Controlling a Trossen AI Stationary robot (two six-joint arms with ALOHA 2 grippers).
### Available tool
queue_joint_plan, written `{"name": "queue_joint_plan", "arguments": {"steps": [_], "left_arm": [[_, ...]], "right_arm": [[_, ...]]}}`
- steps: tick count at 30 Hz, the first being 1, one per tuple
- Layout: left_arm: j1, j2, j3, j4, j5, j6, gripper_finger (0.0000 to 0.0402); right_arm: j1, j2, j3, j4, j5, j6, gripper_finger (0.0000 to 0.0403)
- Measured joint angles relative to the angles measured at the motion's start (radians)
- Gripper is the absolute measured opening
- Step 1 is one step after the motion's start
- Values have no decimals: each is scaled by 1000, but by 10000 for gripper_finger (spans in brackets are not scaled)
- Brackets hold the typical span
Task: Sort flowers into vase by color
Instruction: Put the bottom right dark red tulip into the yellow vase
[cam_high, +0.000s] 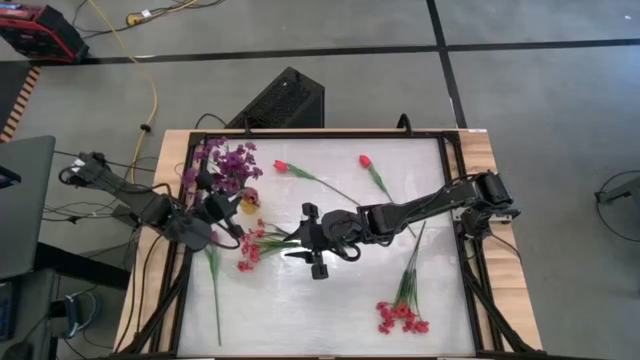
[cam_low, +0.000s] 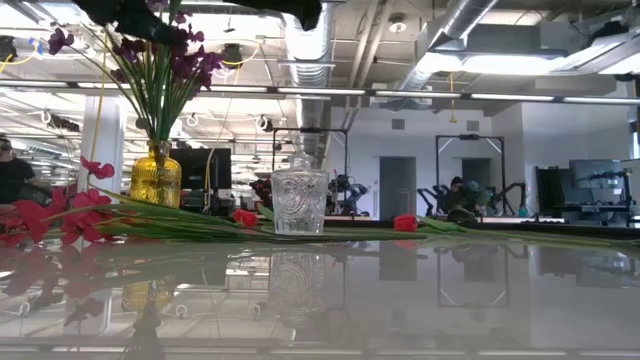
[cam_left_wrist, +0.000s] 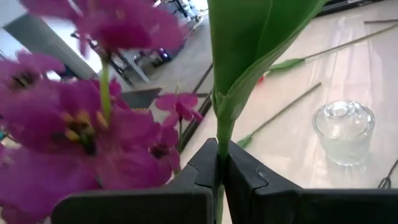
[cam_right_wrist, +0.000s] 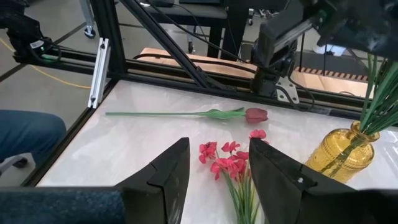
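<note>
Left pincer (cam_left_wrist: 219, 171) clamps a tulip's stem (cam_left_wrist: 222, 134); right pincer (cam_right_wrist: 214, 165) gapes empty over red-pink blossoms (cam_right_wrist: 227, 158).

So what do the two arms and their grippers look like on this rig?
Both arms are dark, jointed links with black cables trailing from their bases. The right gripper has two broad, matte black, wedge-shaped fingers. The left gripper has the same black angular fingers. No markings or coloured parts are visible on either.
</note>
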Motion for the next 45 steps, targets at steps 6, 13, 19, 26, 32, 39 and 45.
{"name": "queue_joint_plan", "arguments": {"steps": [6,13,19,26,32,39,45], "left_arm": [[39,0,-45,3,39,-59,0],[82,0,-75,2,86,-99,0],[116,0,-75,2,95,-149,0],[165,0,-75,1,137,-197,0],[181,0,-75,-1,146,-211,0],[182,8,-75,-65,149,-282,0],[182,3,-141,9,139,-294,0]], "right_arm": [[3,0,0,3,0,15,191],[9,0,0,3,0,15,191],[9,0,0,3,0,17,191],[10,0,0,3,0,18,186],[20,0,0,3,0,23,185],[44,0,0,3,-1,23,184],[56,0,0,2,-1,35,184]]}}
